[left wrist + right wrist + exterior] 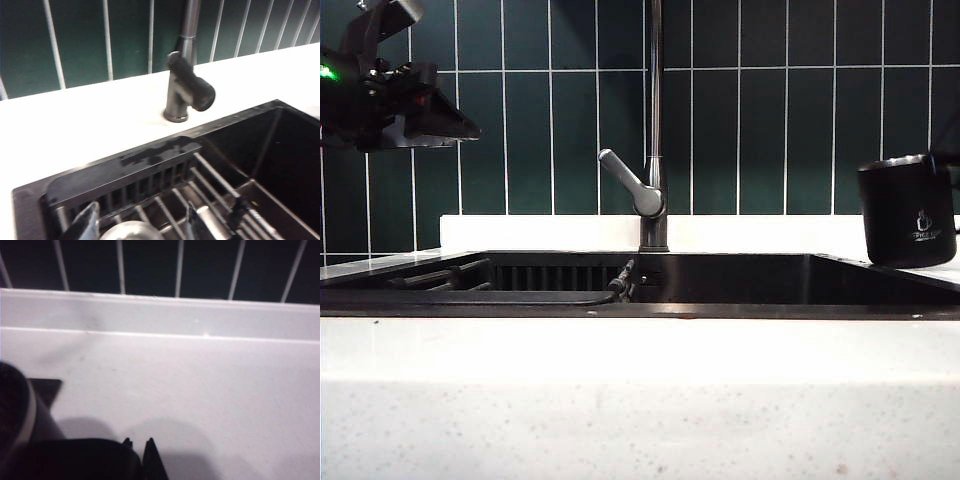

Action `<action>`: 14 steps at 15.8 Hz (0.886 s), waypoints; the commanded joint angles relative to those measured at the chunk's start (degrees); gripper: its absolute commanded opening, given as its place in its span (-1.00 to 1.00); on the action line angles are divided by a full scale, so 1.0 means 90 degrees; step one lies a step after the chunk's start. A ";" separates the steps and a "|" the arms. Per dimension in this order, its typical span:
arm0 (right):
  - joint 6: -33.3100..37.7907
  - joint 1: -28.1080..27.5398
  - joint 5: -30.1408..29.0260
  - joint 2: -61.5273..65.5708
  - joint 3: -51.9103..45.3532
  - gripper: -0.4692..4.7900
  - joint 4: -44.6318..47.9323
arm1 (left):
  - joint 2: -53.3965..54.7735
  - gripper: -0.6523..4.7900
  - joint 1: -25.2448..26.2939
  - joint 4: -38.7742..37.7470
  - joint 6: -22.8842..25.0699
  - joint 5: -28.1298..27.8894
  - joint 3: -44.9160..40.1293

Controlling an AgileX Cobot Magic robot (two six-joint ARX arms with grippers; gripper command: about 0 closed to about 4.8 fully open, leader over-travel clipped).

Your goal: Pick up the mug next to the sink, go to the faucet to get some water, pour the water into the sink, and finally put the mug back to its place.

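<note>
Tilted to one side, the mug (907, 213) sits just past the right end of the sink (740, 310), its pale logo facing the exterior camera. In the right wrist view the mug's rim (15, 410) shows close beside the right gripper (142, 454). That gripper's two fingertips (150, 450) are nearly closed, with a small gap between them. A dark mass lies right next to them, but the pictures do not show whether the tips pinch the handle or anything else. Ahead of these fingers runs bare white counter up to the dark tiled wall (770, 130).

The faucet (655, 120) rises behind the sink's back rim, well away from the right fingers, with its grey lever (630, 182) angled up and out to the side. The left gripper (430, 115) hangs high above the sink's left end. In its wrist view the left gripper (142, 222) has its fingers (90, 220) spread apart, holding nothing. Below and ahead of them lie the sink's rack bars (215, 175), with the faucet (187, 80) farther ahead.
</note>
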 commanded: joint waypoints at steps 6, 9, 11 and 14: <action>-0.0005 0.0828 -0.0585 -0.0777 0.0937 -0.79 -0.0605 | 0.0709 0.03 -0.0010 -0.0153 -0.0010 0.0556 0.1282; -0.0005 0.1224 -0.0928 -0.0767 0.1494 -0.79 -0.1503 | 0.1156 0.03 -0.0017 -0.0308 -0.0010 0.0763 0.1785; -0.0002 0.1530 -0.1185 -0.0767 0.1974 -0.79 -0.2132 | 0.1552 0.03 -0.0017 -0.0318 -0.0039 0.0971 0.2149; 0.0002 0.1736 -0.1197 -0.0765 0.2518 -0.79 -0.3009 | 0.1962 0.03 -0.0051 -0.0338 -0.0049 0.1205 0.2562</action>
